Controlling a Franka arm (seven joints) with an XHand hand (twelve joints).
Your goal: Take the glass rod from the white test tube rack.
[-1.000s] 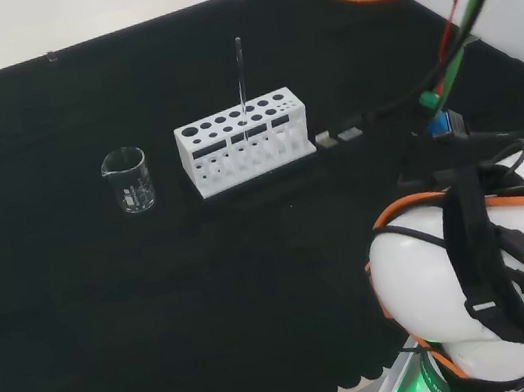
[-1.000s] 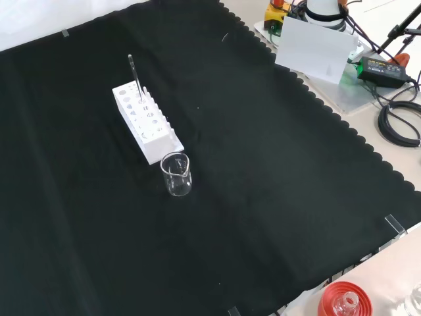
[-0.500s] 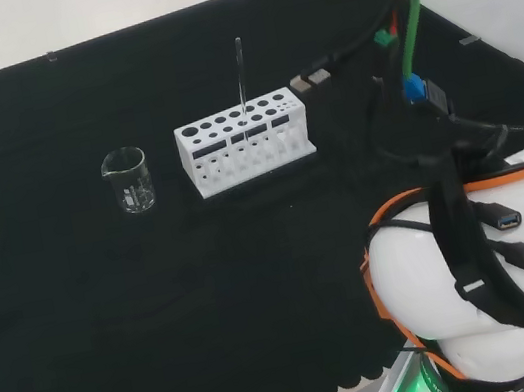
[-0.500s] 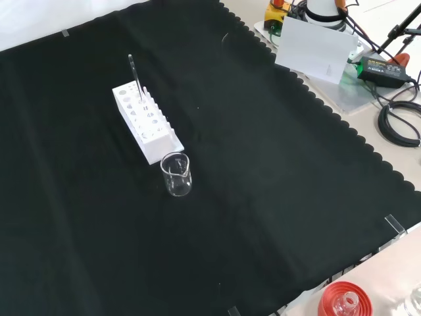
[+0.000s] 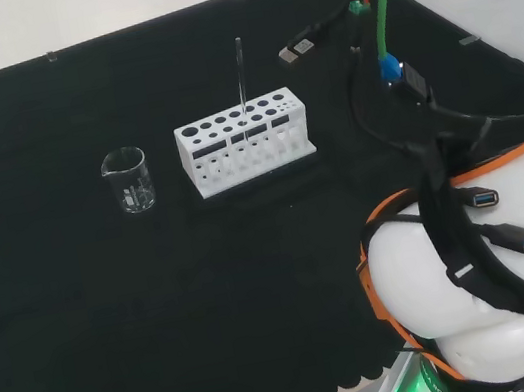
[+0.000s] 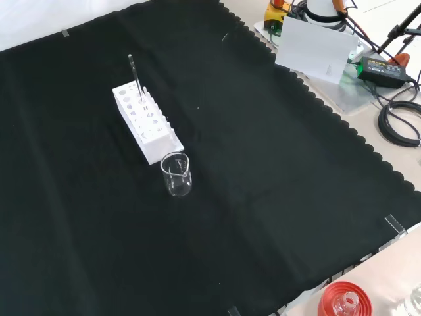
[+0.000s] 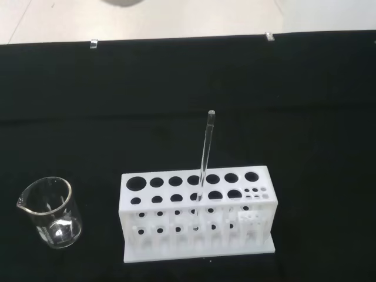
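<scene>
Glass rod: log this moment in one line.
glass rod: upright in white rack | beaker: beside rack, apart | rod: not yet taken

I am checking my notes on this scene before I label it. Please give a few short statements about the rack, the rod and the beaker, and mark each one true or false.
1. The glass rod stands upright in the white test tube rack. True.
2. The beaker lies on its side. False: it stands upright on the black cloth.
3. The beaker touches the glass rod. False: it stands apart, beside one end of the rack.
4. The rod rises well above the top of the rack. True.
5. Test tubes fill the other holes of the rack. False: the other holes look empty.
</scene>
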